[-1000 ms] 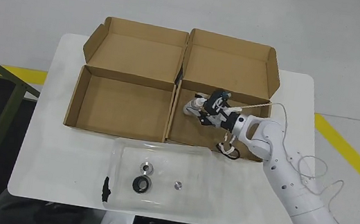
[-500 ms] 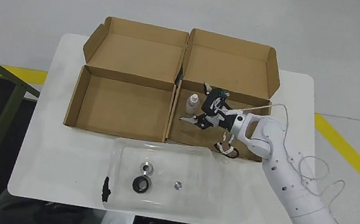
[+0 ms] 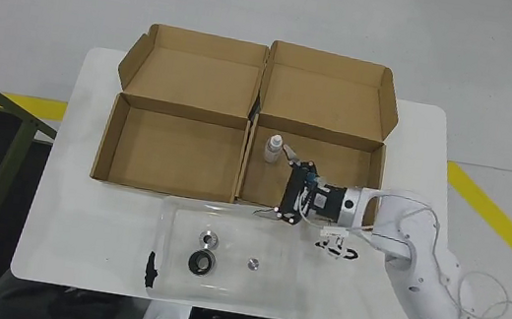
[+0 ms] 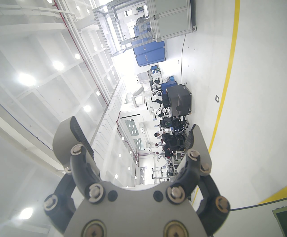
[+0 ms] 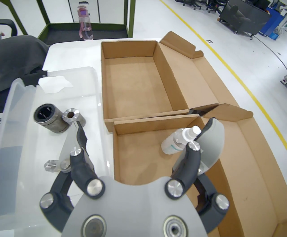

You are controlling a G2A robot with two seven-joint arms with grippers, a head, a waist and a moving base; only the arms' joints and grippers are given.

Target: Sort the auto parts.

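While the bottle (image 3: 275, 147) lies at ten o'clock in the right box (image 3: 339, 170), our right gripper (image 3: 289, 186) hangs wide and empty over its near wall — we judge a fresh pick is due. Next: swing toward seven o'clock to the bearing (image 3: 201, 263) in the clear bin (image 3: 228, 211). Our left gripper (image 4: 134, 132), also wide, faces away; the smaller parts (image 3: 253, 264) are hard to identify.
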